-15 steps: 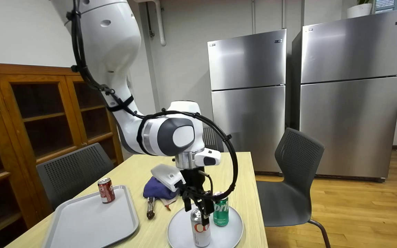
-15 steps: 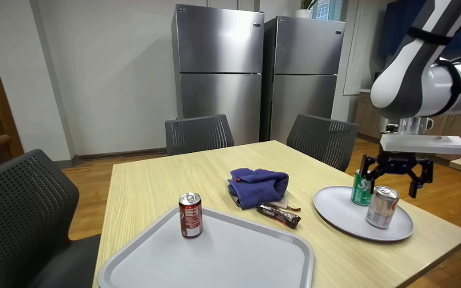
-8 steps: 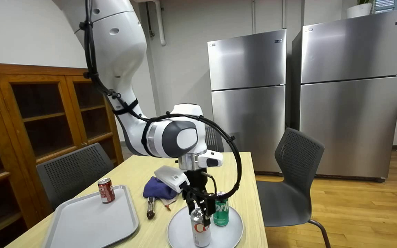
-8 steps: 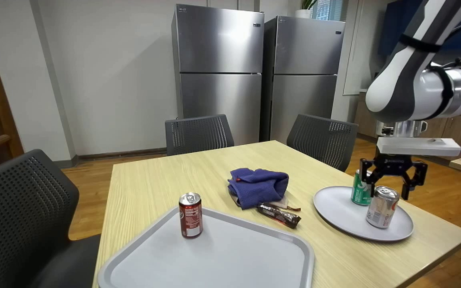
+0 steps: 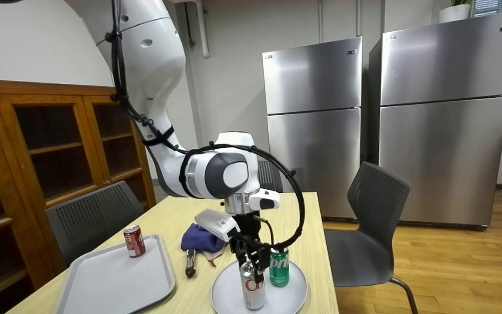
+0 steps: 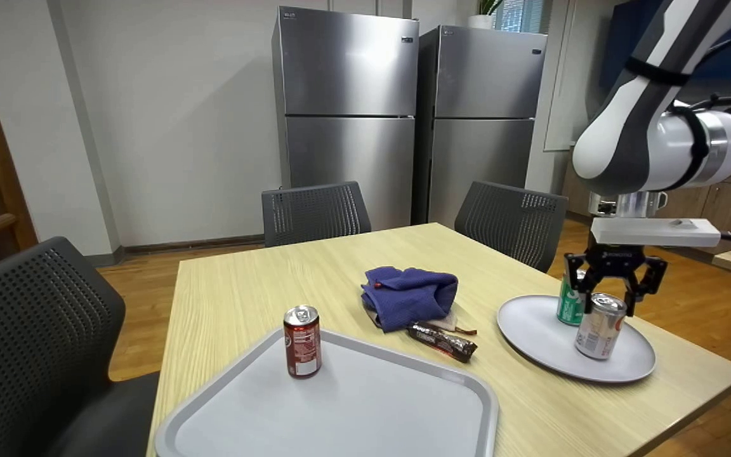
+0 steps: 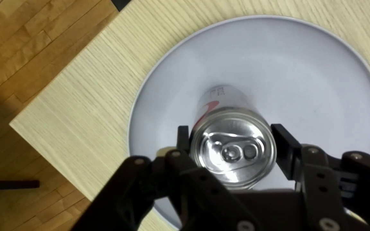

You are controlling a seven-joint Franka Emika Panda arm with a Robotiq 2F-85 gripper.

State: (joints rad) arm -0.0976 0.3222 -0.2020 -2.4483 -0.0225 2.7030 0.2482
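A silver can with red lettering (image 5: 254,293) stands on a round grey plate (image 6: 533,320) near the table corner. My gripper (image 6: 608,306) comes down over it from above. In the wrist view the gripper (image 7: 231,141) has one finger pad on each side of the can's lid (image 7: 233,150), and both pads touch it. The jaws are shut on the can. Beside it on the same plate is a green Sprite can (image 5: 279,271); in an exterior view the gripper partly covers this green can (image 6: 570,309).
A grey tray (image 6: 340,412) with a red can (image 6: 302,343) lies across the table. Between tray and plate are a blue cloth (image 6: 410,298) and a dark wrapped bar (image 6: 443,341). Chairs stand round the table, one dark chair (image 5: 366,218) beside the plate's side.
The gripper has come over the silver can and its jaws have drawn in from wide open onto it. The can has shifted slightly with the gripper. The other things have not moved.
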